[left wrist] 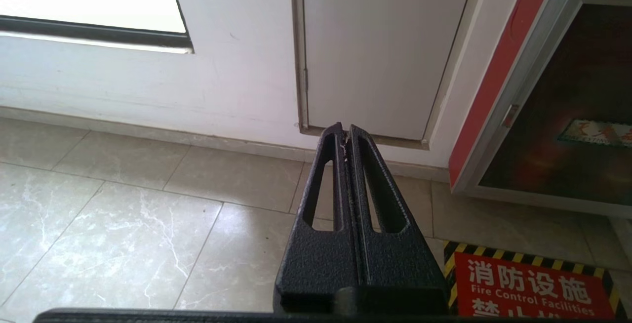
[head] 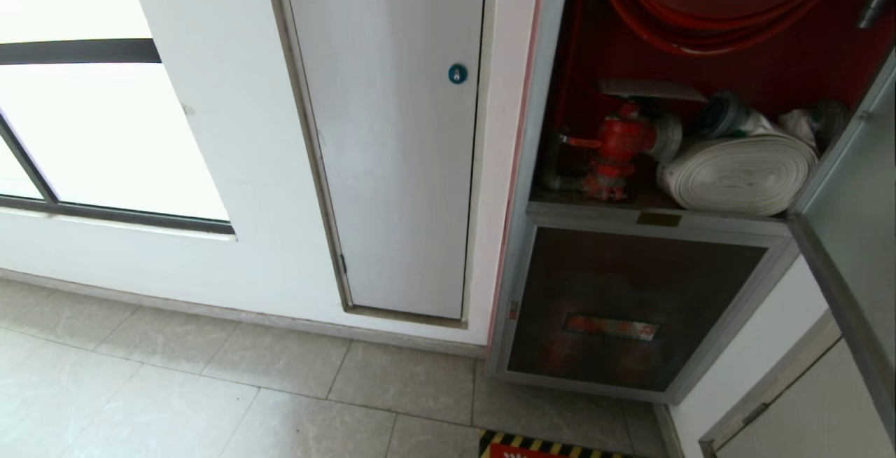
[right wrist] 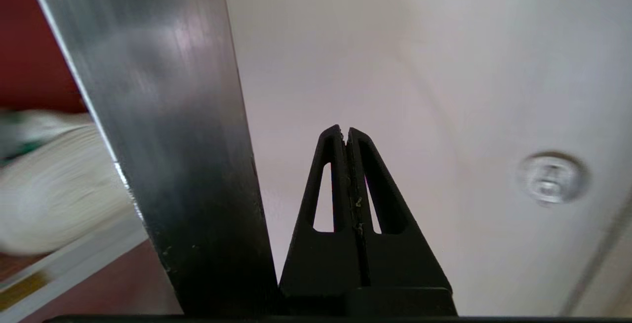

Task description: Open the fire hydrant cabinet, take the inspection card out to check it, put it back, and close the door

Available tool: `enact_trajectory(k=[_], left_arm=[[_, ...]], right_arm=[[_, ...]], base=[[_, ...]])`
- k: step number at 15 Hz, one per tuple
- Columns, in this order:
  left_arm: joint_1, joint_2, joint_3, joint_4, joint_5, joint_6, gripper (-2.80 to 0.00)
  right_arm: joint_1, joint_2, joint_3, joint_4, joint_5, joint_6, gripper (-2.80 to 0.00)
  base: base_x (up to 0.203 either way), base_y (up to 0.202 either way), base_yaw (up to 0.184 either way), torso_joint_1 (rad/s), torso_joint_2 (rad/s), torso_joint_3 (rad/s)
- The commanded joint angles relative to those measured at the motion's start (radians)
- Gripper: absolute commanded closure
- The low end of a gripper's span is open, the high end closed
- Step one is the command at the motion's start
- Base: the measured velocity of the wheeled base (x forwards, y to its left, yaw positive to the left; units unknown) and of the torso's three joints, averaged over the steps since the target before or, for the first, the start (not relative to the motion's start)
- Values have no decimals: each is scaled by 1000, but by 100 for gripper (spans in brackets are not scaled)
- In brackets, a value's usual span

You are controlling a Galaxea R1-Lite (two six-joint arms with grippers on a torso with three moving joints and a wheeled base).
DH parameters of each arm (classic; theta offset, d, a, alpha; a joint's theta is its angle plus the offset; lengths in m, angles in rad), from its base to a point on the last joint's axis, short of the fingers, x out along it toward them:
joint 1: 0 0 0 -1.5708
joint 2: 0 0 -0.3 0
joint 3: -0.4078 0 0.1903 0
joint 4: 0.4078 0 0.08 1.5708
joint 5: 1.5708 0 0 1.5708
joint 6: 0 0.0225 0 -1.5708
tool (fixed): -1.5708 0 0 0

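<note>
Right hand (right wrist: 345,133): black fingers pressed fully together, nothing between them, sitting right beside the brushed silver aluminium frame of the open door (right wrist: 168,140), pointing at a pale white wall with a round silver lock (right wrist: 550,177) off to the side. Past the frame, a blurred bit of white rolled hose (right wrist: 54,184) and red interior.

Left hand (left wrist: 344,130): also clamped shut and empty, hanging low over the pale marbled floor tiles (left wrist: 123,229), aimed at the bottom of the plain white panel (left wrist: 380,51). Red floor sign with yellow-black hazard border (left wrist: 528,288) just beside it.

From the head camera: tall silver-framed fire hydrant cabinet (head: 553,94) standing open, door swung out along the right edge. Inside, red hose reel (head: 714,3) up top, red valve (head: 616,146) lower left, white hose roll next to it. Thin pale grey inspection card (head: 647,89) lying flat just above the valve. Smaller dark glass panel with a red label (head: 616,311) below, closed. White panel's blue round lock (head: 457,73) over to the left, window beyond.
</note>
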Motion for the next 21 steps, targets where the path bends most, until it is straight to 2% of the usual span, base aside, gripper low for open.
enact_trajectory(k=[1,4,11,17,21], left_arm=[[0,1,0,0,0,-1,0],[0,1,0,0,0,0,0],[0,1,0,0,0,0,0],[0,1,0,0,0,-1,0],[0,1,0,0,0,-1,0]], right_arm=[[59,-63,22,-7,0,1,0],[125,-98,34,-7,3,0,0],[442,-160,54,-1,70,-1,0],[659,-53,20,-3,107,7,0],[816,121,-62,-6,110,32,0]], base=[[0,0,0,0,0,0],[0,0,0,0,0,0],[0,0,0,0,0,0],[0,0,0,0,0,0],[0,0,0,0,0,0]])
